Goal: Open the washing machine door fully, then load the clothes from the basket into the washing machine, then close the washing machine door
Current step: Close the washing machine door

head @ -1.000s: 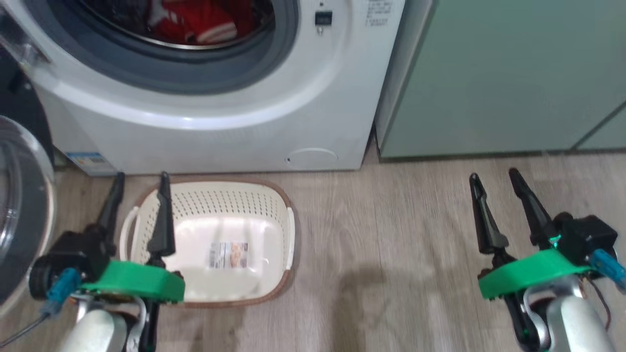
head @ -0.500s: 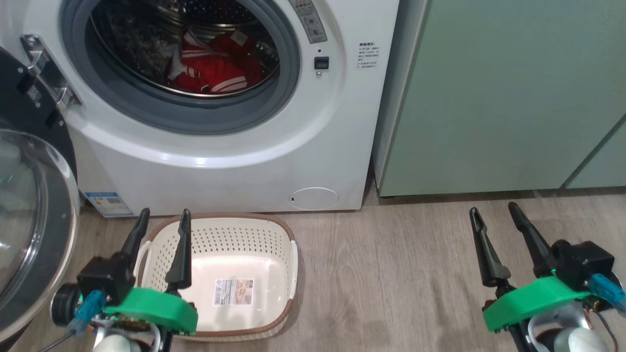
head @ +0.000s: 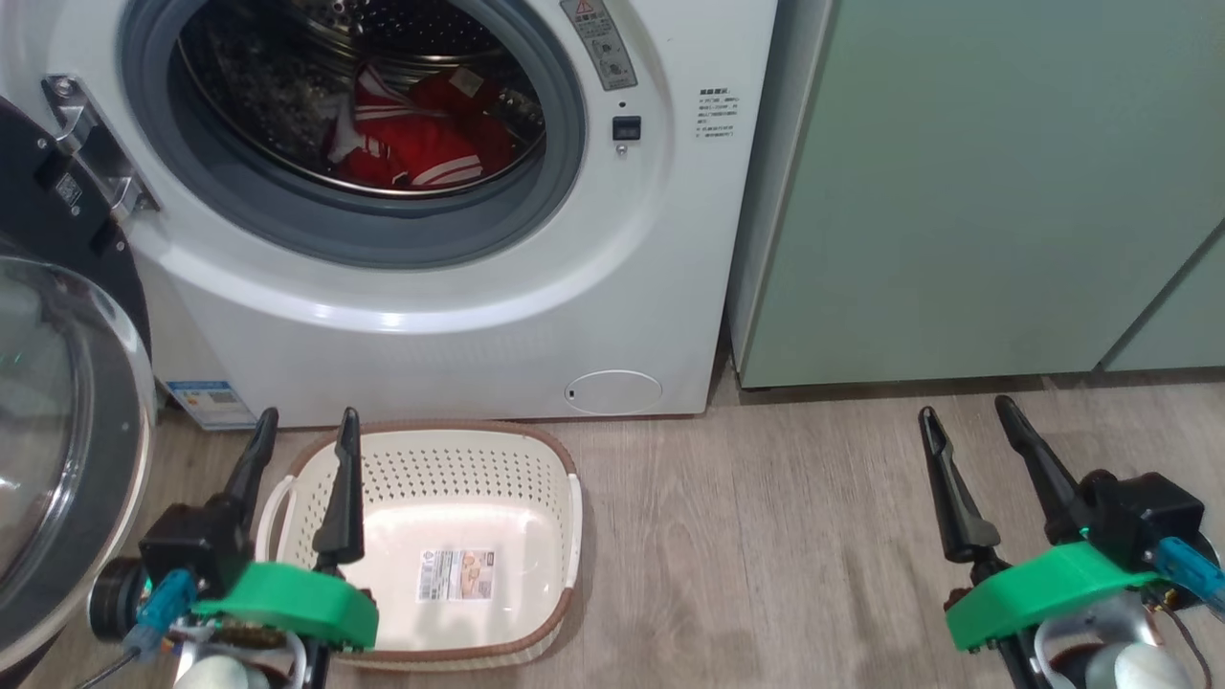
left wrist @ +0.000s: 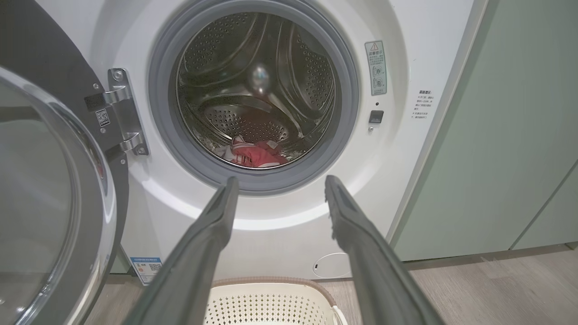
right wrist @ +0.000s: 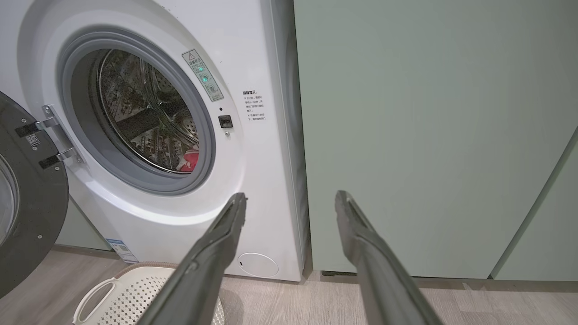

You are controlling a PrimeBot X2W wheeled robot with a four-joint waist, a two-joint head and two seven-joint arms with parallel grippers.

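Head view, starting at my own tips: my left fingers (head: 342, 488) are spread wide and hold nothing, hanging over the left end of the basket (head: 459, 469). My right fingers (head: 947, 488) are just as wide and just as empty, well apart to the right above bare floor (head: 766, 536). Neither pair has changed its spread over the last second. What has changed is my gaze: the whole picture has slid down as my head lifted, so the drum mouth of the washing machine (head: 459, 325) now sits more fully in frame, its top still cut off. Nothing on the floor has moved. The clothes (head: 421, 153) lie red and striped low in the drum, and I see no garment in the basket, so I judge the loading finished and only the closing left. The washing machine door (head: 57, 402) stands swung out on its hinge (left wrist: 119, 117) at my left, its glass bowl bulging toward the basket and me. Being round, it has no long axis of its own. The basket's long axis runs left to right along the washer's front, mouth upward. Pale green cabinet doors (head: 957, 191) flank the washer's right.
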